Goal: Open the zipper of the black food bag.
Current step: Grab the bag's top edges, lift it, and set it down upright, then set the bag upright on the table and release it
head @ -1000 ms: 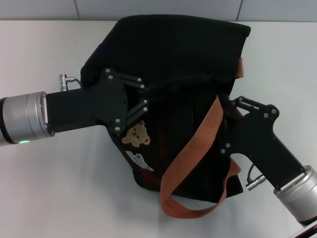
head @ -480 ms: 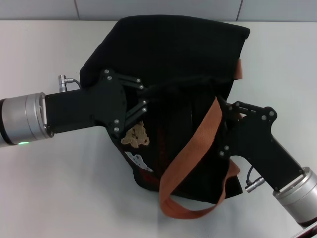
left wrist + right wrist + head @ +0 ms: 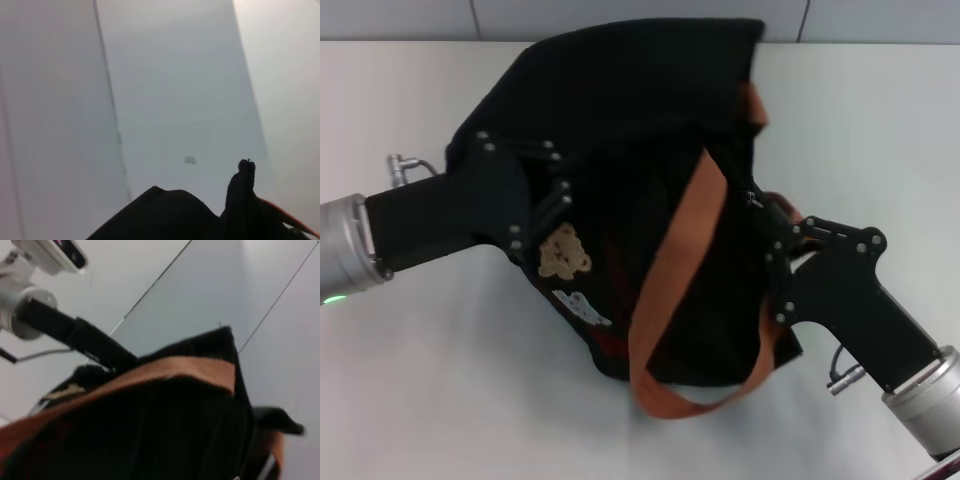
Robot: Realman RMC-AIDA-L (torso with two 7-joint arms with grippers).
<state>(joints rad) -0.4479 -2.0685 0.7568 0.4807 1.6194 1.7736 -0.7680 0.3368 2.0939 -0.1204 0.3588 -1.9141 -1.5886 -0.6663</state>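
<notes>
My left gripper (image 3: 555,185) and right gripper (image 3: 770,235) press the soft, floppy black food bag (image 3: 640,130) mid-desk, left fingers nearly shut, right fingers shut; the small zipper tab is the hold.

Black food bag (image 3: 650,150) on table (image 3: 420,380), between left gripper (image 3: 535,205) and right gripper (image 3: 782,248).

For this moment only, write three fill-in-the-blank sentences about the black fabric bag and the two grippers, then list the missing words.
1. The black fabric bag has webbing handles coloured ____.
2. The tan patch on its front is shaped like a ____.
3. The left gripper meets the bag's left side; the right gripper meets its ____ side.

Missing words: brown; bear; right
</notes>
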